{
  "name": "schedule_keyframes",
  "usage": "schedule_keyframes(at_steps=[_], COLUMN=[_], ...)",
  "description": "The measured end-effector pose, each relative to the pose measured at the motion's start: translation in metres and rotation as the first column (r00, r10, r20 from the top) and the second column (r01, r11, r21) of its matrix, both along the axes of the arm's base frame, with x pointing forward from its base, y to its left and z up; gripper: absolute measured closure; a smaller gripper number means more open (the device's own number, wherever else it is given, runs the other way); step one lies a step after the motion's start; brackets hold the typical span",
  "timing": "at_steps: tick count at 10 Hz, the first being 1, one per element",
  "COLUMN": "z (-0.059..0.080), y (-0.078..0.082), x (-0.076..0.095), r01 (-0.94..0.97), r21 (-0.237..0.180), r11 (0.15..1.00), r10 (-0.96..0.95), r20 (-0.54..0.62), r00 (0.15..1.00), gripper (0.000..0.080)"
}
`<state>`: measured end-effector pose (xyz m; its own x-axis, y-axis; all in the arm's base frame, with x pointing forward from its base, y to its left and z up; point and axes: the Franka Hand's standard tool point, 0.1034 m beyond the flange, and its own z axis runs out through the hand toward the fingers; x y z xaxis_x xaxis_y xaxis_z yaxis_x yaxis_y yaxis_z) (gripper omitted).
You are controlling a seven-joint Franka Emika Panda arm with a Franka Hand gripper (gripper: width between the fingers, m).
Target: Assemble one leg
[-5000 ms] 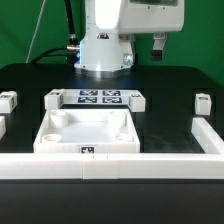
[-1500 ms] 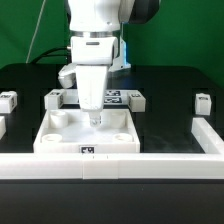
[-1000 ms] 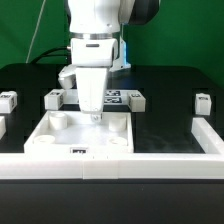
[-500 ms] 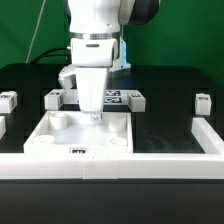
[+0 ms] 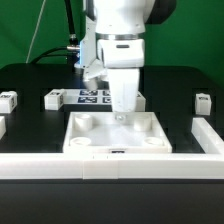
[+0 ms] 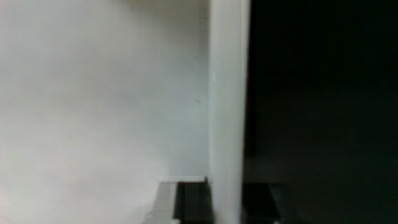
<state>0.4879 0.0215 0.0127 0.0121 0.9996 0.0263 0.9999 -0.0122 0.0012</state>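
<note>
The large white square panel with round corner holes lies on the black table, near the front rail. My gripper is shut on the panel's far wall. In the wrist view the panel fills one side, and its thin wall runs down between the two dark fingers of my gripper. One small white leg lies at the exterior view's left, another leg beside the marker board, and a third leg at the right. All are apart from the gripper.
The marker board lies behind the panel, partly hidden by the arm. A white rail runs along the front and turns back at the exterior view's right. The black table shows beside the panel's wall.
The panel has slid to the exterior view's right along the front rail, with the gripper and arm moving right with it. The legs have not moved.
</note>
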Motion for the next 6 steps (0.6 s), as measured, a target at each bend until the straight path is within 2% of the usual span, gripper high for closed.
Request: schedule_keyframes(at_steps=[1, 5, 6], z=[0.0, 0.0, 0.001], y=[0.019, 0.056, 0.059], x=[0.004, 0.011, 0.011], r01=[0.015, 0.089, 0.099], r21=[0.006, 0.005, 0.005], r11=[1.0, 0.996, 0.995], r10=[-0.015, -0.089, -0.099], r20=[-0.001, -0.018, -0.018], r00=[1.0, 0.996, 0.995], gripper=[0.0741, 0.0741, 0.0741])
